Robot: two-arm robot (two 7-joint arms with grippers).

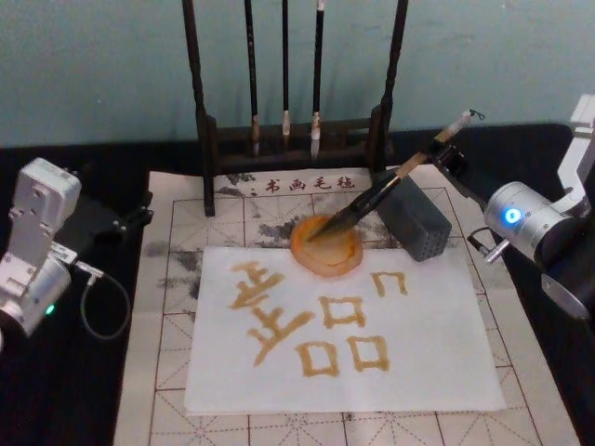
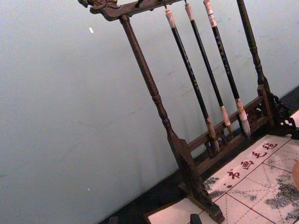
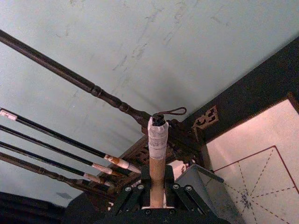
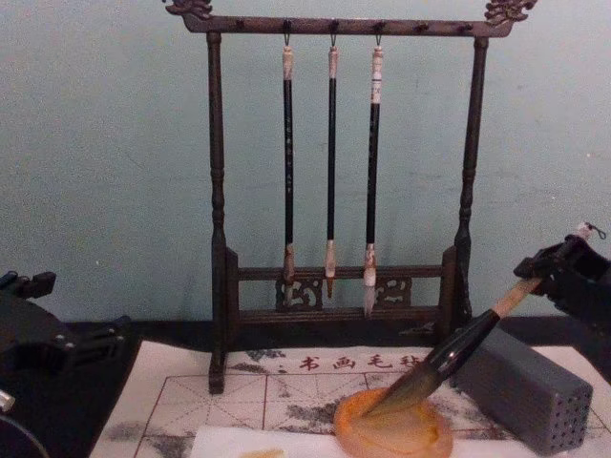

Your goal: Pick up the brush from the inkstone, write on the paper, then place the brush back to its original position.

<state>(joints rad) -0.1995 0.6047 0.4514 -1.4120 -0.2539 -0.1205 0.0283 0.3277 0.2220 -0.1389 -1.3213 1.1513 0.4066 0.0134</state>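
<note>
My right gripper (image 1: 446, 154) is shut on the tan upper handle of the brush (image 1: 372, 197), holding it on a slant. Its dark bristles rest inside the orange inkstone (image 1: 342, 266), which sits at the far edge of the white paper (image 1: 423, 348). Several amber characters are painted on the paper. From the chest view the brush (image 4: 458, 351) slopes down from the right gripper (image 4: 554, 267) into the inkstone (image 4: 406, 437). The right wrist view shows the brush (image 3: 157, 149) and its whitish looped cap rising between the right gripper (image 3: 154, 198) fingers. My left gripper (image 1: 107, 218) is parked at the left, off the mat.
A dark wooden rack (image 1: 206, 139) with three thin hanging brushes (image 4: 330, 162) stands at the back. A grey block with holes (image 1: 416, 221) lies under the brush handle, right of the inkstone. The cream gridded mat (image 1: 172, 279) lies beneath the paper.
</note>
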